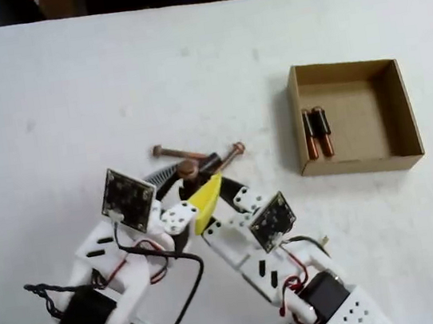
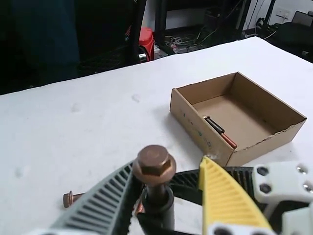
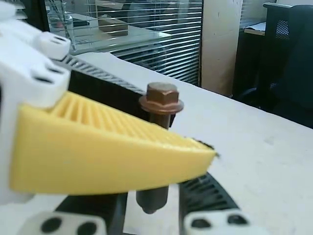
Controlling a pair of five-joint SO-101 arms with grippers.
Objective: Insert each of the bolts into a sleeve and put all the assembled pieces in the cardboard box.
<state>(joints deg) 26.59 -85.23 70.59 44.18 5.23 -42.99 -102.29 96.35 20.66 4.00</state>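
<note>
Mid-frame, my right tool [image 1: 177, 177] is at the black cylindrical sleeve [image 2: 157, 208] with the copper hex-head bolt [image 2: 154, 165] upright in it; I cannot tell whether my right tool grips; my left tool's fingers stand apart around the bolt; insertion seems underway, needing a straight downward push.

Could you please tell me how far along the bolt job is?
Done: two assembled pieces lie in the cardboard box. In hand: a third bolt stands in a sleeve between the left pincer and right pincer. Left: two more bolts on the table.
</note>
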